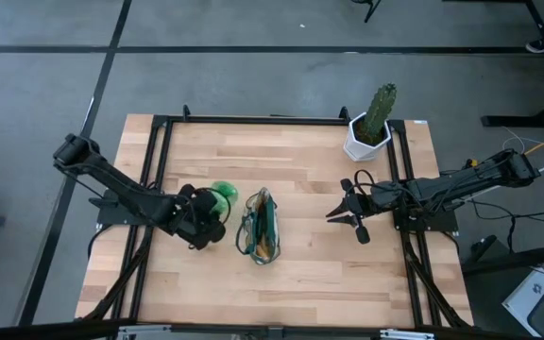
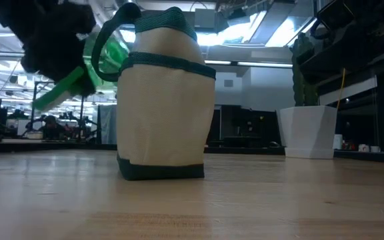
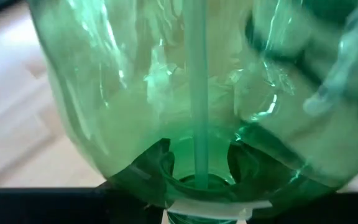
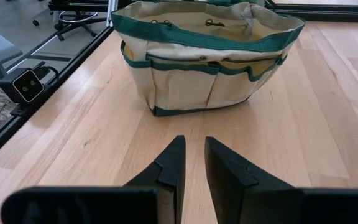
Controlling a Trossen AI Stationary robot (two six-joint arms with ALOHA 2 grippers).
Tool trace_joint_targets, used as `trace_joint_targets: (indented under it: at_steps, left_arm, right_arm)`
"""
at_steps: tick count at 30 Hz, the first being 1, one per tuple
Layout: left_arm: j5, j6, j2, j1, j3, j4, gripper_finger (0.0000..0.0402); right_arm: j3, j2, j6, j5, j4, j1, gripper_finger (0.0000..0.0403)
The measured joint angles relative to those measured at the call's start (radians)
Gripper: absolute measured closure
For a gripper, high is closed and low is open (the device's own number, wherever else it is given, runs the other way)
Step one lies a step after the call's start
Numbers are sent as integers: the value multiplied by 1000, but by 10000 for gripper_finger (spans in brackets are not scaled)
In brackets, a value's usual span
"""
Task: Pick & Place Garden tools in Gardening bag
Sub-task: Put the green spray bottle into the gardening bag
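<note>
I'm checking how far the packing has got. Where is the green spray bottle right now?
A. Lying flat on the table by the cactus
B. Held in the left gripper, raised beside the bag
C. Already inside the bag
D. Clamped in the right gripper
B: the spray bottle sits in the left gripper, lifted off the table next to the gardening bag, while the right gripper is empty.

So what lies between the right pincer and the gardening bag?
Nothing: bare wooden tabletop separates the right pincer from the gardening bag, seen in the right wrist and high views.
</note>
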Motion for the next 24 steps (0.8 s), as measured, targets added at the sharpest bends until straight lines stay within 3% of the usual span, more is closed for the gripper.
trace_joint_targets:
  at_steps: [5, 9, 18, 24]
  left_arm:
    - [-134, 72, -55, 0, 0, 100, 253]
    - [-153, 336, -71, 10, 1, 350, 253]
    - [-3, 909, -71, 85, 2, 966, 253]
    - [171, 985, -19, 149, 4, 1139, 253]
  right_arm:
    - [0, 0, 0, 0, 0, 0, 341]
    - [0, 0, 0, 0, 0, 0, 341]
    - [0, 0, 0, 0, 1, 0, 341]
    - [0, 0, 0, 0, 1, 0, 341]
